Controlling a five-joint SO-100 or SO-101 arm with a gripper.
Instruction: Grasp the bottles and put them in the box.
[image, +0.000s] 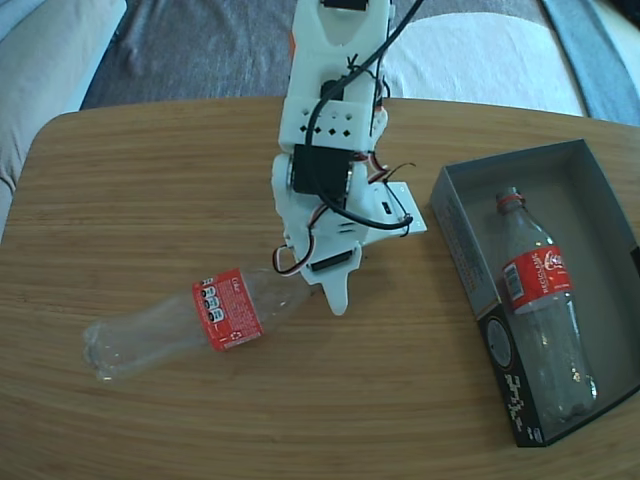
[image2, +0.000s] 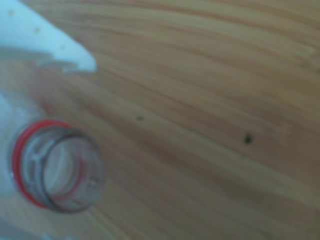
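Observation:
One clear bottle with a red label lies on its side on the wooden table, base to the left, neck pointing right. My white gripper reaches down over that neck. In the wrist view the open mouth with its red ring sits close up, the upper finger a small gap above it; the other finger is barely visible. The gripper looks open around the neck. A second bottle lies inside the box at the right, neck toward the far end.
The box's dark printed side faces left. A grey cushion and white fabric lie beyond the far edge of the table. Bare wood stretches between the arm and the box.

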